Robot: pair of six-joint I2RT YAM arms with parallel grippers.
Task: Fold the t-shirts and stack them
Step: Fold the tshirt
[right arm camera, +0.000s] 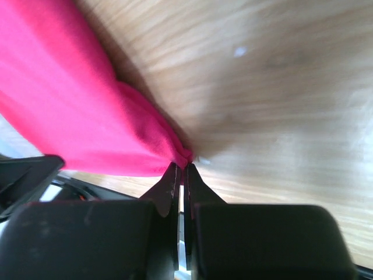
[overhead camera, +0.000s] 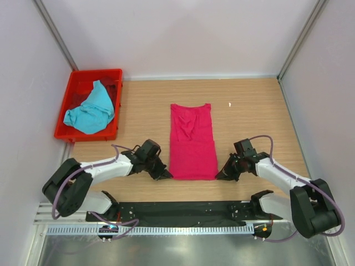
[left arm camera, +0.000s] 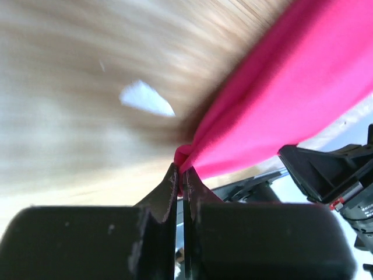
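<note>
Well, under me lies a light wood-grain table [overhead camera: 249, 111], boxed in by pale walls [overhead camera: 183, 33], with a red crate [overhead camera: 83, 136] at its far left corner. Spread flat in the middle is the pink shirt [overhead camera: 191, 144], a long narrow strip, creased near the far collar end. My left gripper [left arm camera: 181, 175] is pinched tight on its near left corner, my right gripper [right arm camera: 180, 169] on its near right corner. Crumpled inside the crate sits the turquoise shirt [overhead camera: 91, 111].
</note>
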